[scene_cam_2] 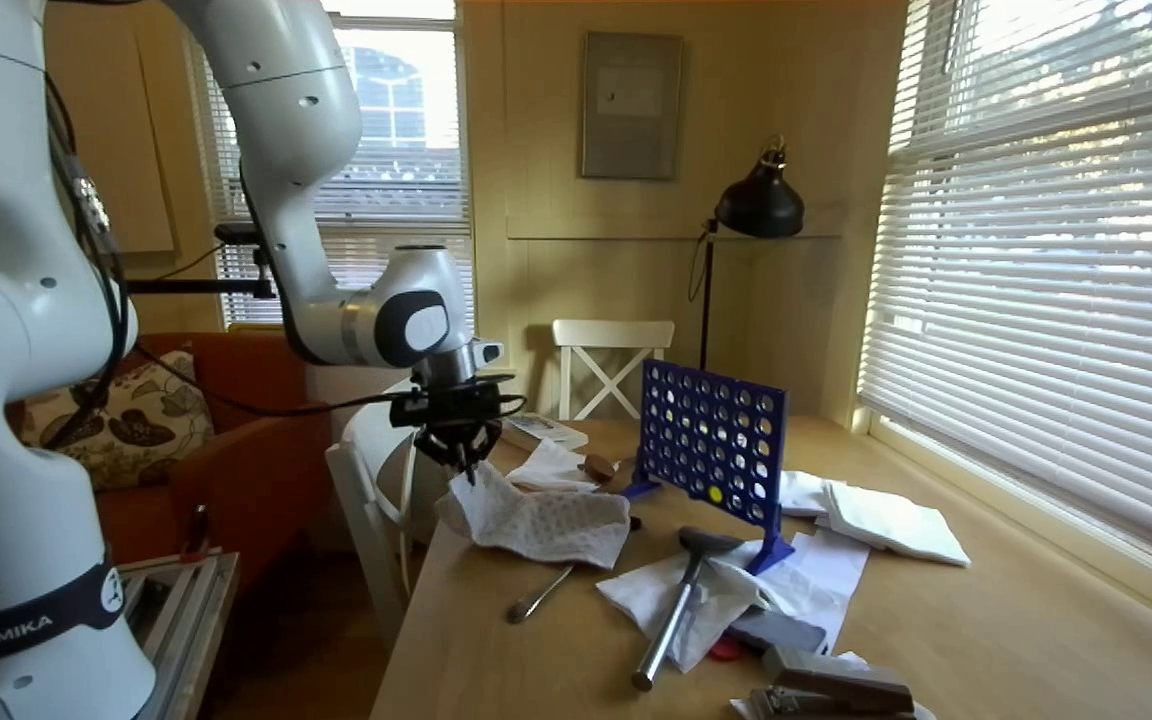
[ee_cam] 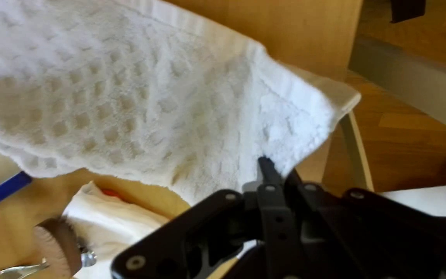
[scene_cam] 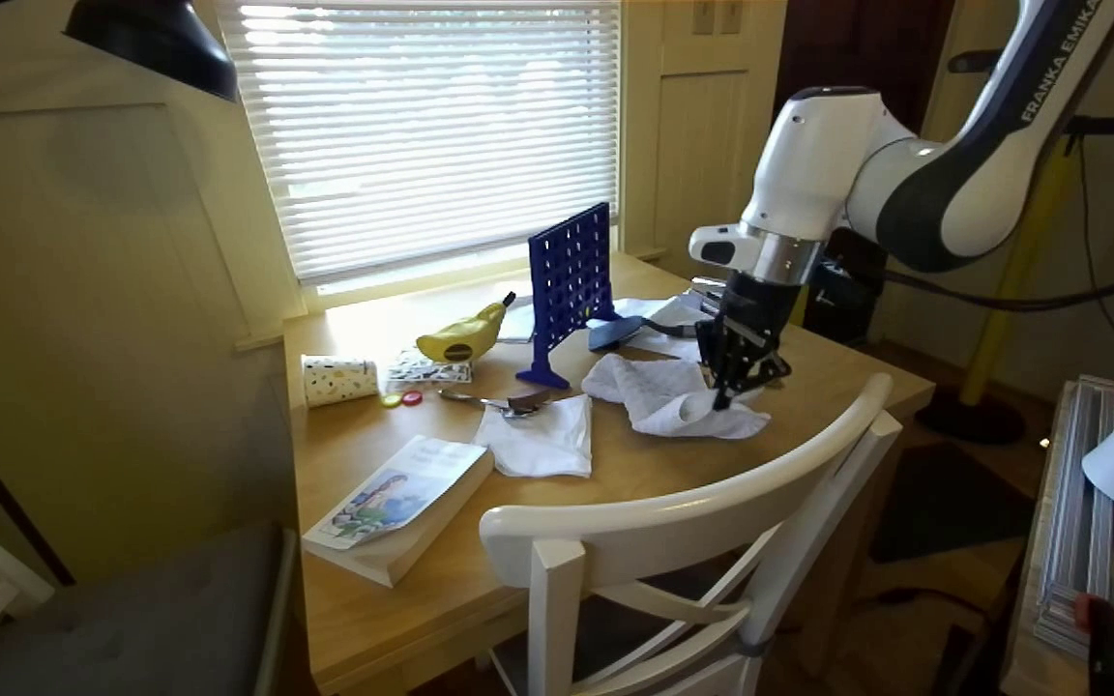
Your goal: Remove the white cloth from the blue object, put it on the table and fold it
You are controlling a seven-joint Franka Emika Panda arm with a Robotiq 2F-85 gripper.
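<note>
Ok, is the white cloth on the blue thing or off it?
Off. Both exterior views show the white cloth rumpled on the table beside the blue rack, not draped over it, with an edge pinched in the hand.

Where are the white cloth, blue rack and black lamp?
White cloth [ee_cam: 149,104], wrist view: waffle-textured middle.
Blue rack [scene_cam_2: 712,425], in an exterior view: holed panel.
Black lamp [scene_cam_2: 761,206], in an exterior view: its shade.

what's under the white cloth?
The table shows along parts of the edge of the white cloth. In an exterior view, a spoon-like utensil points toward it; whether it reaches underneath isn't clear. Whatever lies beneath the middle is covered.
</note>
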